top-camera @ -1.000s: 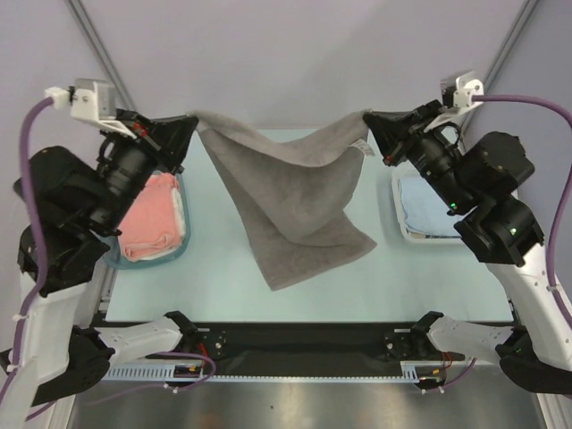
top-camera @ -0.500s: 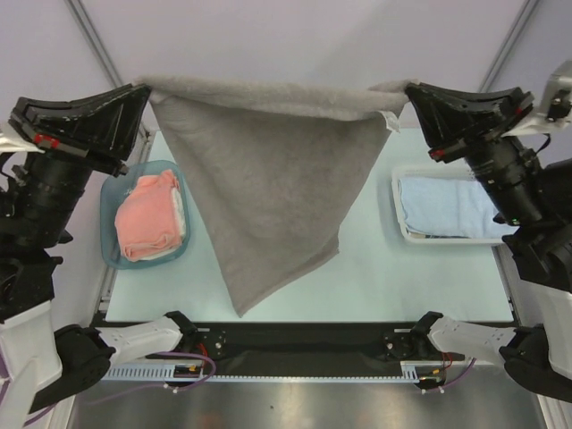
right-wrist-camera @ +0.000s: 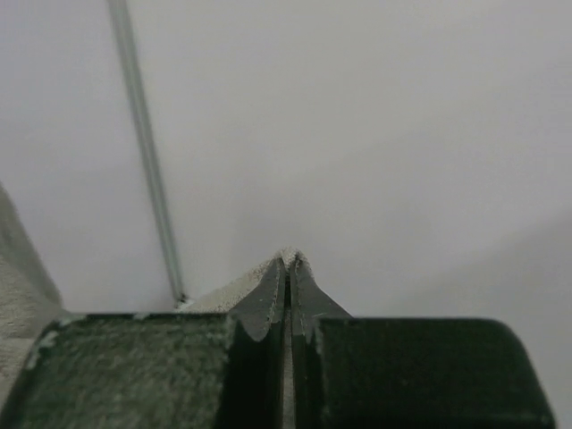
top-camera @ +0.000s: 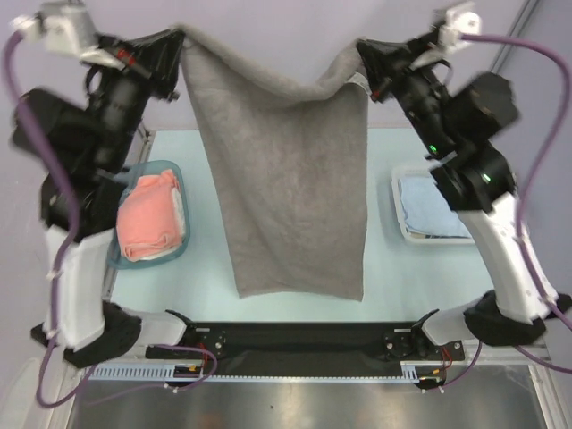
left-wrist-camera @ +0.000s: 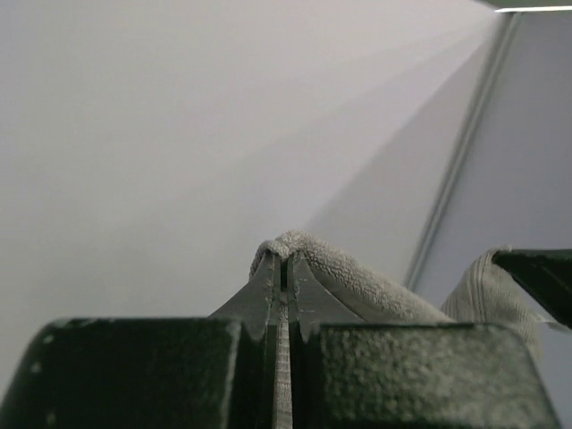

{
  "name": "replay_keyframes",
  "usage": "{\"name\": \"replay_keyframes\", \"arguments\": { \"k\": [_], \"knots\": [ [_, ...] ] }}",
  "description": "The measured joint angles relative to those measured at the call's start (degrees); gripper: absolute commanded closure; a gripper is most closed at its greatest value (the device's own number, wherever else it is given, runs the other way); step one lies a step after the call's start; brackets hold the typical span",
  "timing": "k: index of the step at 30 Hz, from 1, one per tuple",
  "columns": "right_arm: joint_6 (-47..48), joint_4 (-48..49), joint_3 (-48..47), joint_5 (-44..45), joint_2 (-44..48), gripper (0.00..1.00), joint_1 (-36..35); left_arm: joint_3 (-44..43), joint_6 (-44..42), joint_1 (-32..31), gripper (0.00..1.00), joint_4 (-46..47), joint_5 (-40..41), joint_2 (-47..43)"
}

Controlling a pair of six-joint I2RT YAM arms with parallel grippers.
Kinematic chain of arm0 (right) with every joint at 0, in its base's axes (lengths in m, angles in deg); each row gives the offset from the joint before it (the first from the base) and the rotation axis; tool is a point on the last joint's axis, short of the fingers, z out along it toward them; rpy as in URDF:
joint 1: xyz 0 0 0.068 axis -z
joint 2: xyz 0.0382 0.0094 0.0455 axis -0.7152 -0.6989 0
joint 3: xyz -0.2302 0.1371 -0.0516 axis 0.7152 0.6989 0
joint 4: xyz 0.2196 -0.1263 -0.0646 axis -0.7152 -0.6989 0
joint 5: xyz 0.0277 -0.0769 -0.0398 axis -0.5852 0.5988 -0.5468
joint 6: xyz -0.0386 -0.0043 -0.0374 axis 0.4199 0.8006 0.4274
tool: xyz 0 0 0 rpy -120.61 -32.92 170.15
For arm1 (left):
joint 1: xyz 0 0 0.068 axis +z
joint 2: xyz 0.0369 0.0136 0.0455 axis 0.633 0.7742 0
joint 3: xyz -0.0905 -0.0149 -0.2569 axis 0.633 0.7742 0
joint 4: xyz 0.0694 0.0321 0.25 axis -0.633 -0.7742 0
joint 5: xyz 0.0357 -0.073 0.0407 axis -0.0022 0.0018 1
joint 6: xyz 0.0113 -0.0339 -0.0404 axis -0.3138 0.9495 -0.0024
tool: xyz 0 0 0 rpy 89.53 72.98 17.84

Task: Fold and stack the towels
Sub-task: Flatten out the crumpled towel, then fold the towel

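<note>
Grey terry hand towel (top-camera: 295, 179) is held up above the pale green table (top-camera: 402, 277), spread flat between both arms. Top edge sags a little mid-span.

L tool (top-camera: 179, 40), approx 11 o'clock in top view: fingers pressed together on the towel's top-L corner. Wrist cam shows a nub of grey terry pinched at the tips.

R tool (top-camera: 362, 55), approx 1 o'clock: likewise clamped tight, on the top-R corner. Wrist cam shows a thin sliver of grey fabric between the tips.

Towel hangs as a near-rectangle, lower edge toward 6 o'clock, close to the table's near edge in top view. Contact w/ table: can't tell.

Salmon-pink folded towel (top-camera: 147, 219) sits in a translucent blue plastic tub (top-camera: 166, 166) at 9 o'clock, w/ the edge of a white towel (top-camera: 182, 210) showing beside it.

Light blue folded towel (top-camera: 429, 206) lies in a white plastic basket (top-camera: 429, 239) at 3 o'clock.
</note>
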Motion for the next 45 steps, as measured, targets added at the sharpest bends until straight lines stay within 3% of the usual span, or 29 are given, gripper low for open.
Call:
{"name": "replay_keyframes", "arguments": {
  "k": [5, 8, 12, 15, 18, 30, 45],
  "knots": [
    [-4.9, 2.8, 0.0, -7.2, -13.6, 1.0, 12.3, -2.3, 4.8, 7.5, 1.0, 4.1, -5.7, 14.1],
    [-8.5, 3.9, -2.7, -11.9, -24.9, 1.0, 18.1, -6.5, 7.7, 10.6, 1.0, 5.9, -9.0, 27.0],
    [-13.0, 5.2, -12.8, -16.1, -41.8, 1.0, 23.4, -13.8, 10.8, 13.6, 1.0, 8.2, -11.4, 45.8],
    [-15.6, 6.1, -20.1, -17.2, -52.1, 1.0, 26.0, -14.0, 12.5, 15.8, 1.0, 10.4, -12.2, 53.7],
    [-17.1, 6.9, -20.5, -17.2, -56.0, 1.0, 27.7, -12.8, 13.5, 17.1, 1.0, 12.5, -12.8, 58.0],
    [-21.4, 14.4, -16.5, -16.3, -56.5, 1.0, 27.6, -8.4, 14.8, 18.4, 1.0, 22.4, -13.1, 58.8],
    [-25.6, 3.6, 9.1, -14.3, -43.1, 1.0, 27.6, 20.5, 17.6, 18.4, 1.0, 19.0, -12.8, 48.9]
  ]
}}
